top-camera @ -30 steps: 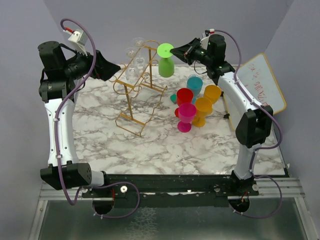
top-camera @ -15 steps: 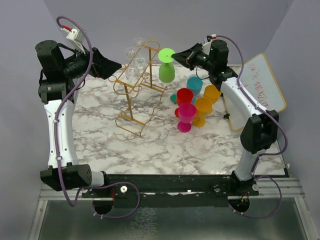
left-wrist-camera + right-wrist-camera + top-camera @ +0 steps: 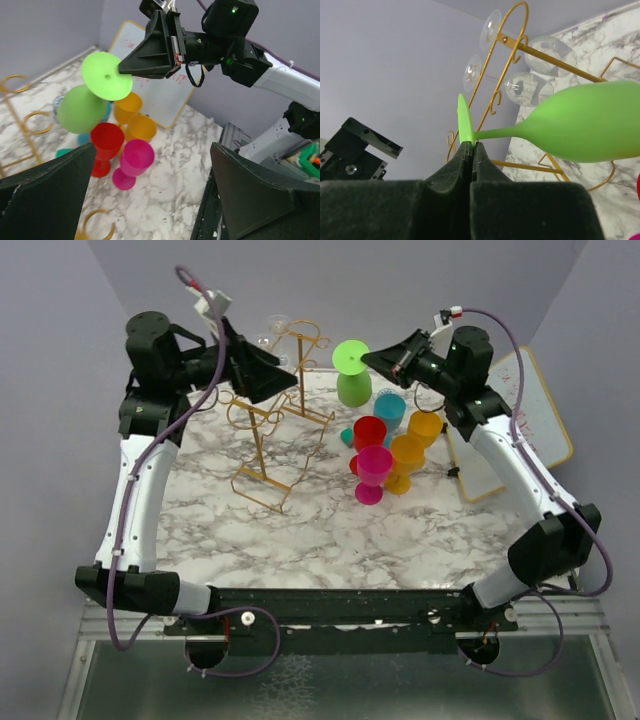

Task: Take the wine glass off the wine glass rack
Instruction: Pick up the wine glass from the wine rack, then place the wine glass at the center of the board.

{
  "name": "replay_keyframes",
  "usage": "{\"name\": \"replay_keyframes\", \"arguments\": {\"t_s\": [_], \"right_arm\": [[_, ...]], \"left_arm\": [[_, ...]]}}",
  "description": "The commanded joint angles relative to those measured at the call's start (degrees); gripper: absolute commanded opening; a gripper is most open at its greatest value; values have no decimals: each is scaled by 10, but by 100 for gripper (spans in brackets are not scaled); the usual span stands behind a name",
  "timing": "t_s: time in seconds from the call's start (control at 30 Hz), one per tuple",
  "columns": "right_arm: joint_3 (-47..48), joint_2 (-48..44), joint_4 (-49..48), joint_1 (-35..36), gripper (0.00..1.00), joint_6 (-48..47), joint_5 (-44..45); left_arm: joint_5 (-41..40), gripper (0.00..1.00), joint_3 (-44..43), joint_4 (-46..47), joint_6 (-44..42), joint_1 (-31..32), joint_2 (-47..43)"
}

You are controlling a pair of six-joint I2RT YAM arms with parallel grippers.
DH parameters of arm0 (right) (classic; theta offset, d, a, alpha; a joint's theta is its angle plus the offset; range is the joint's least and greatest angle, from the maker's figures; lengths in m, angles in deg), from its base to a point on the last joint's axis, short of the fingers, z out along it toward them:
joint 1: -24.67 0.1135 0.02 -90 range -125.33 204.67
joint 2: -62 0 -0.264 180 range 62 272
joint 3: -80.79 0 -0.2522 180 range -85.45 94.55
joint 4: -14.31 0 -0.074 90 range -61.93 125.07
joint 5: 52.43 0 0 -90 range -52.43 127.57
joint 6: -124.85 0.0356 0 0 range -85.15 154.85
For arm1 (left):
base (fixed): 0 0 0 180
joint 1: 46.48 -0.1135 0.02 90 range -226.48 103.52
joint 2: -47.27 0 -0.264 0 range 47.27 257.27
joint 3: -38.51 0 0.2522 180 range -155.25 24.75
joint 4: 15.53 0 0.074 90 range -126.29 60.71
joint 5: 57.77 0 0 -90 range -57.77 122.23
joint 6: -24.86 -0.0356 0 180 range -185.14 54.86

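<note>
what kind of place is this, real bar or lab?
Probably a lab test cell, not a bar: plain grey walls box in a marble-print table, two robot arms are bolted at its near edge, and a whiteboard with red writing sits at the right.

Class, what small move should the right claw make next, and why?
Probably hold the green wine glass up to meet the open left claw, for a handover: the right claw pinches its foot, and it hangs clear of the gold rack.
</note>
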Motion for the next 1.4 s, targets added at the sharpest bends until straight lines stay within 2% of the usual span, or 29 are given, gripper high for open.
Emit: {"name": "replay_keyframes", "arguments": {"t_s": [0.0, 0.07, 0.27, 0.33, 0.5, 0.8, 0.9, 1.03, 1.2, 1.3, 1.37], "right_arm": [[-48, -81, 14, -4, 0, -71, 15], [-72, -110, -10, -4, 0, -112, -9], [-108, -176, -7, -4, 0, -267, -173], [-130, -196, -17, -4, 0, -280, -228], [-168, -241, -41, -4, 1, -293, -277], [-166, -236, -32, -4, 1, -304, -303], [-167, -238, -29, -4, 0, -307, -302], [-159, -238, -27, -4, 0, -311, -309], [-156, -235, -3, -4, 1, -312, -314], [-155, -237, 10, -4, 1, -322, -309], [-157, -240, 17, -4, 0, -327, -298]], "left_arm": [[-75, 97, -28, 14, 9, 86, 25], [-102, 91, -25, 14, 12, 111, 30], [-112, 89, -22, 19, 36, 171, 39], [-134, 86, -6, 25, 40, 194, 34], [-131, 76, 30, 36, 34, 229, 27], [-86, 57, 55, 43, 11, 272, 24], [-92, 46, 69, 44, 4, 274, 13], [-98, 45, 78, 45, -1, 274, 9], [-96, 37, 79, 53, 3, 275, 12], [-95, 29, 84, 57, 3, 275, 9], [-93, 17, 88, 58, 3, 275, 6]]}}
